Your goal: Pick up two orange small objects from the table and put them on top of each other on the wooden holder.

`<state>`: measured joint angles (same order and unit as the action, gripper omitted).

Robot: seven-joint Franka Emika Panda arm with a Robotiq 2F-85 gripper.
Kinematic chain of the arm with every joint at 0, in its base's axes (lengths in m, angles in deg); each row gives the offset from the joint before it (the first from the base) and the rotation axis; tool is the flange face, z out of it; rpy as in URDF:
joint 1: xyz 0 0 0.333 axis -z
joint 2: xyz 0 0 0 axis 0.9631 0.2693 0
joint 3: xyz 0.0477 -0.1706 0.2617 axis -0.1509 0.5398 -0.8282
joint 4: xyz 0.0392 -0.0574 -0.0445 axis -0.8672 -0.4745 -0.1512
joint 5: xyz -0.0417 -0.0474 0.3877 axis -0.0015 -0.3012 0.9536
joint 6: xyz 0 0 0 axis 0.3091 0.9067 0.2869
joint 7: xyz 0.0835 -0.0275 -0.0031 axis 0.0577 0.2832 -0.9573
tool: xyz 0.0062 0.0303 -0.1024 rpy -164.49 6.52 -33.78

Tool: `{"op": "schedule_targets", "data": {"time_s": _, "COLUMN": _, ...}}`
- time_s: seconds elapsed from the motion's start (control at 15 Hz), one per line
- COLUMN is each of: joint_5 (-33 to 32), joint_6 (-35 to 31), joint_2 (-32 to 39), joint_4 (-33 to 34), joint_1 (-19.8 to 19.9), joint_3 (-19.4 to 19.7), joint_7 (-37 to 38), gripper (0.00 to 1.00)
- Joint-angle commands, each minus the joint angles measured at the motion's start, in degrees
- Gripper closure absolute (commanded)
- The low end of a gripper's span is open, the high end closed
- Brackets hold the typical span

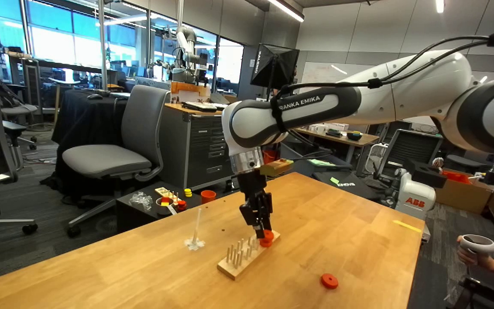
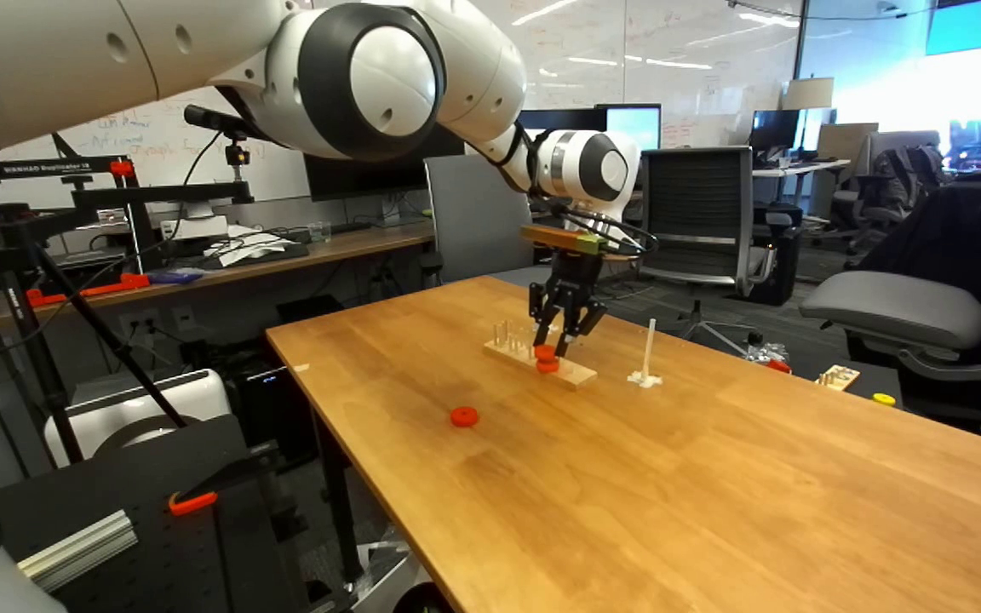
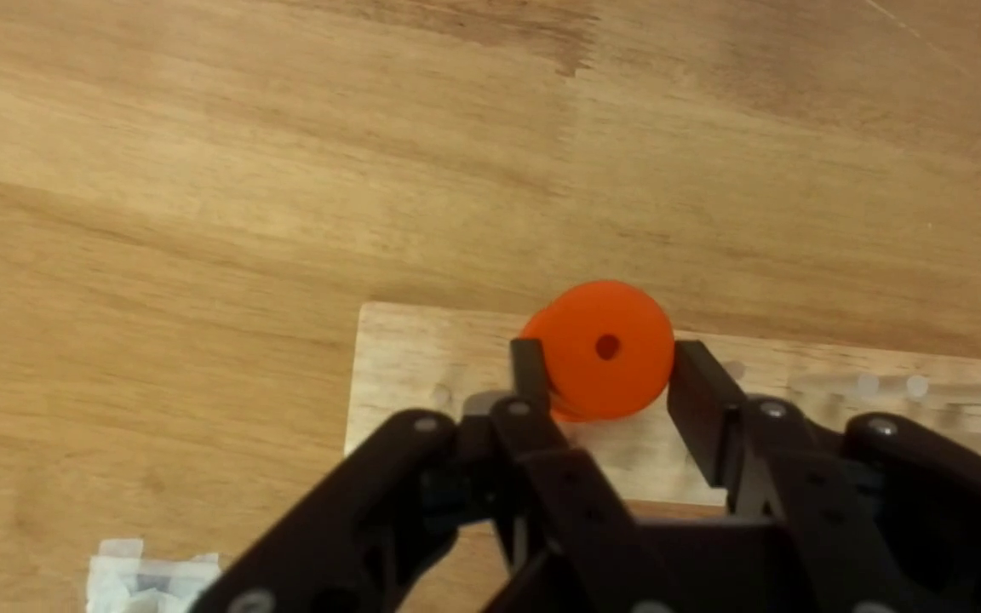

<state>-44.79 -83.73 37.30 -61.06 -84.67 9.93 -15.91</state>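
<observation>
Flat orange-red disc point(image 3: 622, 319), clamped in the black two-fingered gripper point(image 3: 609, 356), stood above its orange-red twin point(image 2: 547, 367) on the oblong pale-wood block point(image 3: 644, 464); in wrist view, the twin protruded toward eight o'clock.

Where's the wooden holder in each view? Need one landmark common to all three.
In an exterior view: wooden holder, low in the picture, near mid-width.
In an exterior view: wooden holder, just below centre, slightly right.
Wrist view: wooden holder, lower half, from left of centre nearly to the right edge, partly hidden by the gripper.
Shared landmark: the upper orange disc, held in the gripper, visible in all three.
</observation>
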Motion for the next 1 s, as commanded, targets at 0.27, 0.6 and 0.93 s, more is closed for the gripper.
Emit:
{"op": "schedule_targets", "data": {"time_s": 0.27, "joint_5": 0.4, "joint_6": 1.3, "joint_2": 1.9, "joint_4": 3.1, "joint_1": 0.4, "joint_3": 0.0, "joint_7": 0.3, "gripper": 0.84}}
{"op": "schedule_targets", "data": {"time_s": 0.6, "joint_5": 0.4, "joint_6": 1.7, "joint_2": 2.6, "joint_4": 3.9, "joint_1": 0.7, "joint_3": 0.0, "joint_7": 0.6, "gripper": 0.84}}
{"op": "schedule_targets", "data": {"time_s": 0.93, "joint_5": 0.2, "joint_6": 1.4, "joint_2": 2.9, "joint_4": 3.9, "joint_1": 0.2, "joint_3": 0.1, "joint_7": 0.7, "gripper": 0.84}}
